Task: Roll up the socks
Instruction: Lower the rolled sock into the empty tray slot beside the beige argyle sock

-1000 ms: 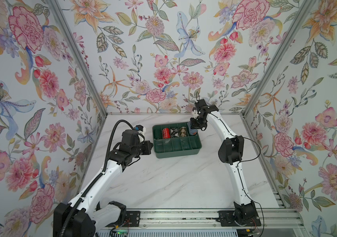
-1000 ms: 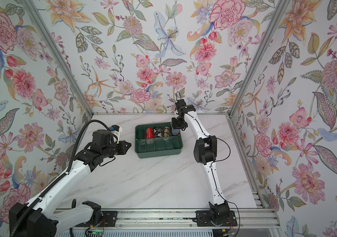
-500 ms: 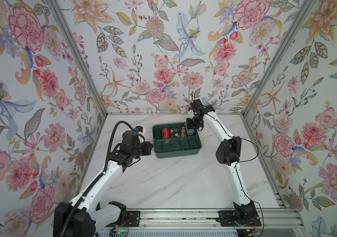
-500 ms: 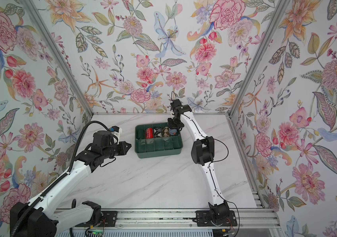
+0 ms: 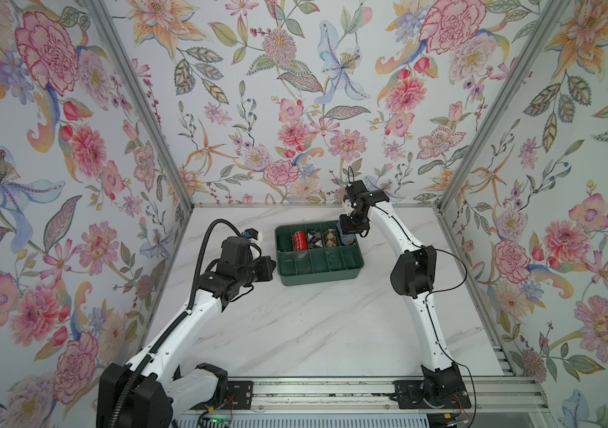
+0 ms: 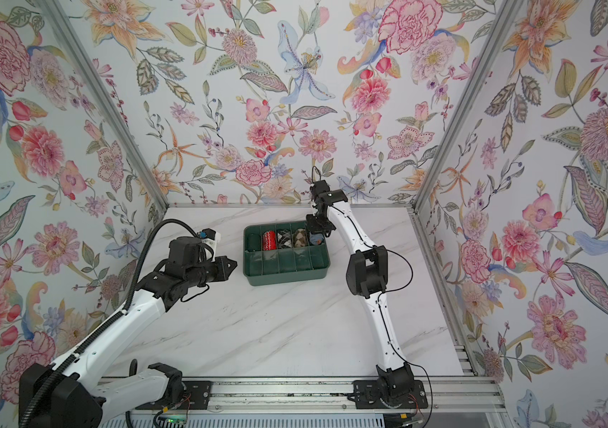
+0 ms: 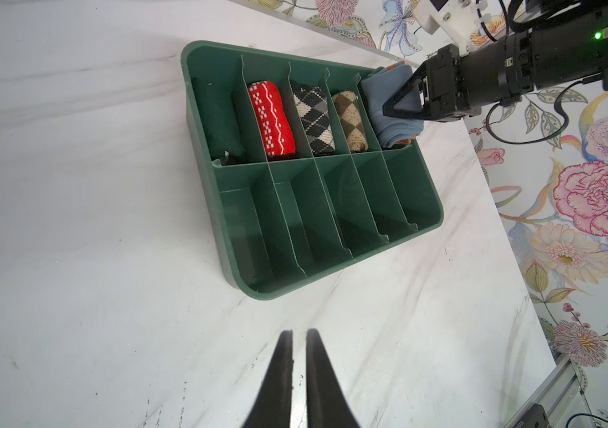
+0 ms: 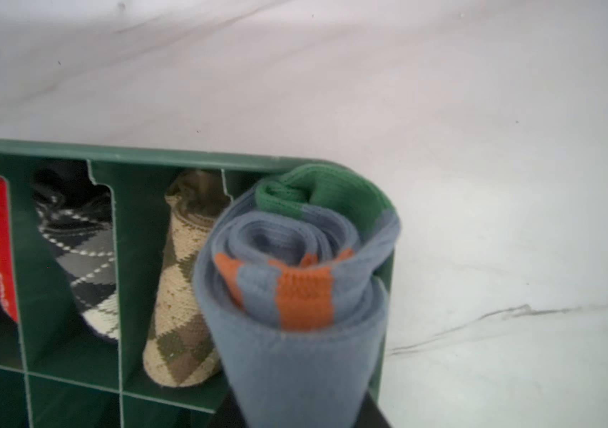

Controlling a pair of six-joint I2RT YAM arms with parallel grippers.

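My right gripper (image 5: 349, 232) is over the green tray (image 7: 332, 274), clamped on the rolled socks (image 8: 295, 278), now seemingly partway into its far right compartment. My left gripper (image 7: 299, 333) hangs closed, empty, near-left of it. Release likely comes next.

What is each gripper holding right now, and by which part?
The right gripper holds the rolled socks, clamped across the roll's sides at the tray's end compartment. The left gripper is shut, holding nothing.
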